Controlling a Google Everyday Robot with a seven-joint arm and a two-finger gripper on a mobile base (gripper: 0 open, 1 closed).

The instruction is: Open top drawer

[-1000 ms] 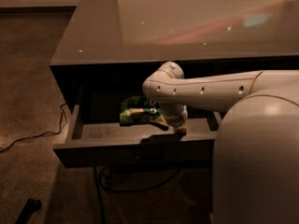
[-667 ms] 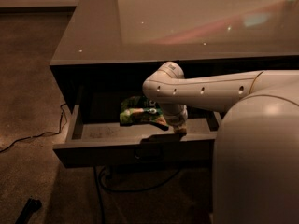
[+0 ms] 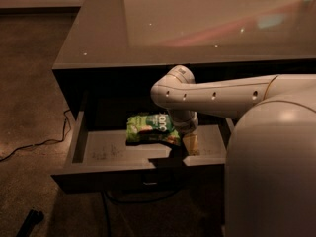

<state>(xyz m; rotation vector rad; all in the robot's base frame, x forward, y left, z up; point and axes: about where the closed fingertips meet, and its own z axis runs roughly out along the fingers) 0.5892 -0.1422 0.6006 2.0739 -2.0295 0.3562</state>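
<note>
Over the last second the arm [image 3: 217, 90] has hung where it was, but the drawer [image 3: 106, 151] has come further out. The drawer stands pulled well out from under the top [image 3: 197, 28], with its grey floor exposed and a green bag [image 3: 149, 129] lying toward the back. The gripper [image 3: 189, 143] sits low inside the drawer, just behind the middle of the front and just right of the bag. I cannot tell whether it is spread or closed. I judge the opening done or nearly so; what remains is lifting clear without catching the bag.
</note>
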